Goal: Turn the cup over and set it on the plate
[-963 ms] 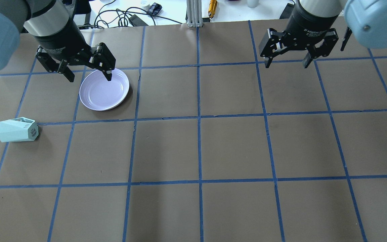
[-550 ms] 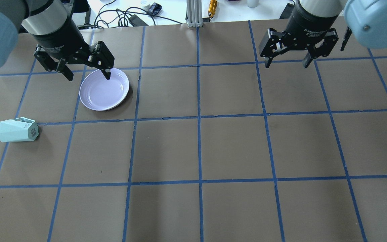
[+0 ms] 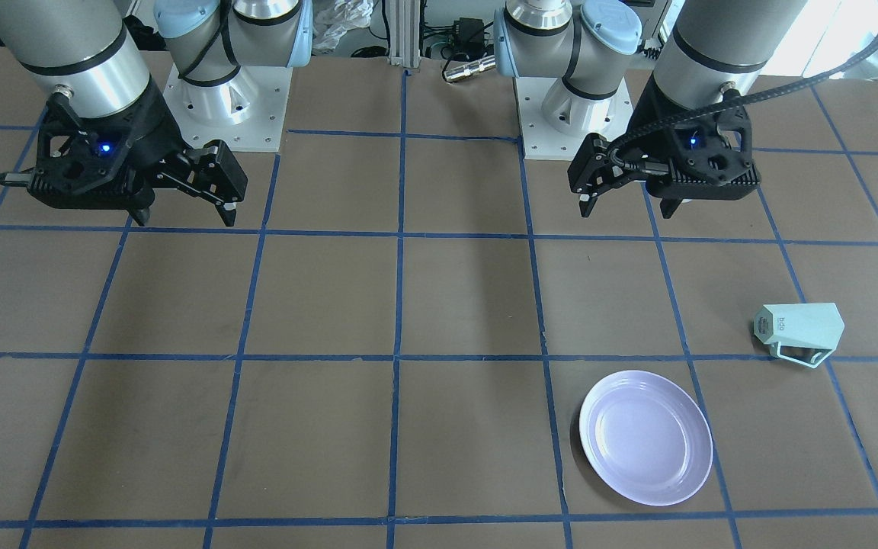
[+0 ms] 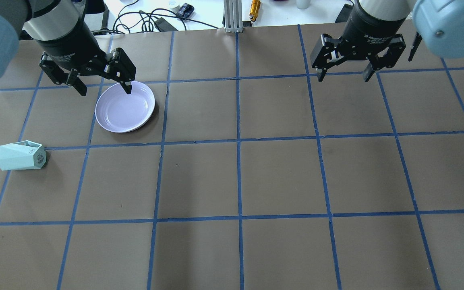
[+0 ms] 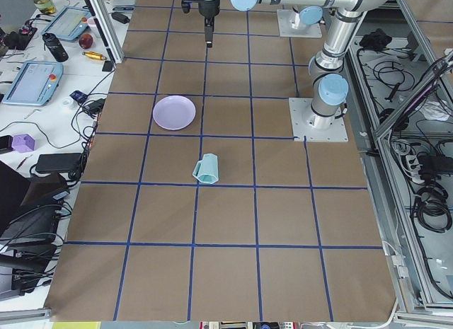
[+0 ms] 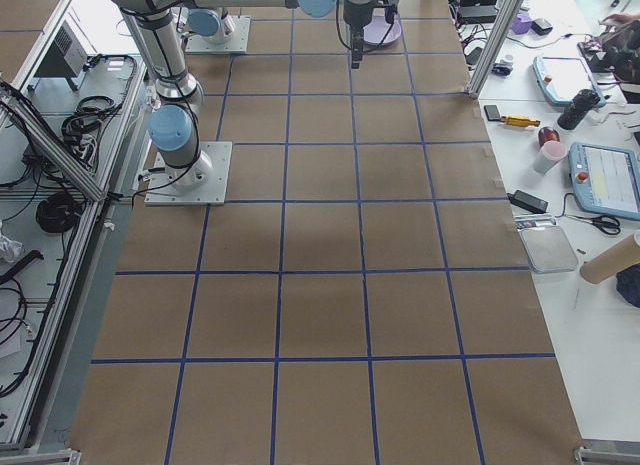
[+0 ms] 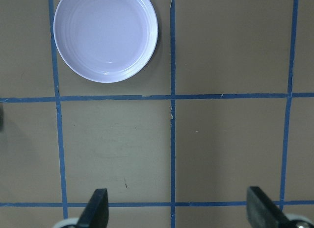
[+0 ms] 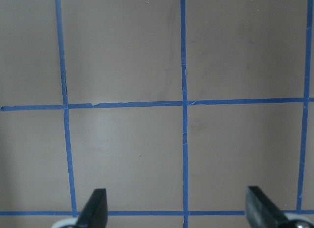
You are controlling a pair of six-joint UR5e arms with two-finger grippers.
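Note:
The pale mint-green cup (image 4: 20,156) lies on its side at the table's left, lettered base toward the middle; it also shows in the front view (image 3: 801,328) and the left side view (image 5: 207,168). The lavender plate (image 4: 125,106) sits empty farther out, also in the front view (image 3: 645,437) and at the top left of the left wrist view (image 7: 105,36). My left gripper (image 4: 105,90) is open and empty, high above the table, short of the plate (image 3: 628,211). My right gripper (image 4: 343,77) is open and empty, high over bare table (image 3: 184,219).
Brown paper with a blue tape grid covers the table (image 4: 240,177). An aluminium post (image 4: 232,16), an orange tool (image 4: 255,8) and cables (image 4: 143,20) lie beyond the far edge. The two arm bases (image 3: 225,99) (image 3: 576,114) stand at the robot's side.
My left gripper has shifted slightly up and left in the overhead view, still open. The right gripper, cup and plate have not moved.

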